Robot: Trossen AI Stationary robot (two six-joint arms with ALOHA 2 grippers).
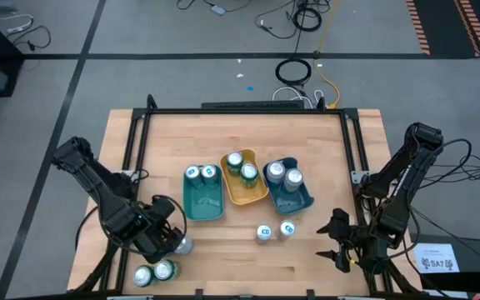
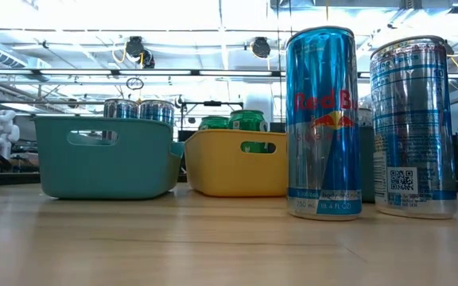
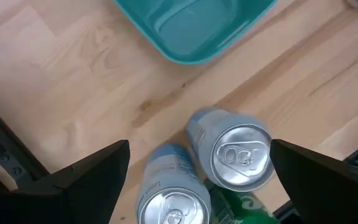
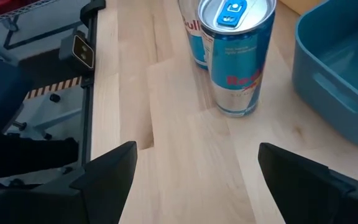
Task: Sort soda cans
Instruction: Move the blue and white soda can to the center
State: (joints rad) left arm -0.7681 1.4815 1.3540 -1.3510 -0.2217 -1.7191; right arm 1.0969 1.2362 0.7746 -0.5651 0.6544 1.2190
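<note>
Soda cans [image 1: 162, 270] at the worktop's [image 1: 323, 150] near-left corner sit under the left pincer [image 3: 197, 171], jaws apart and empty, needing descent and closure on one; right pincer [image 4: 194, 165] waits, likewise apart.

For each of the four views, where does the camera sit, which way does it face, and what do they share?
High: overhead, facing down; both arms, table, three trays.
Low: table height, facing level; blue cans near, no arm.
Left wrist: above silver cans; open left hand shows, teal tray beyond.
Right wrist: open right hand facing blue cans, blue tray.
Shared: low and right wrist both show the blue cans.
</note>
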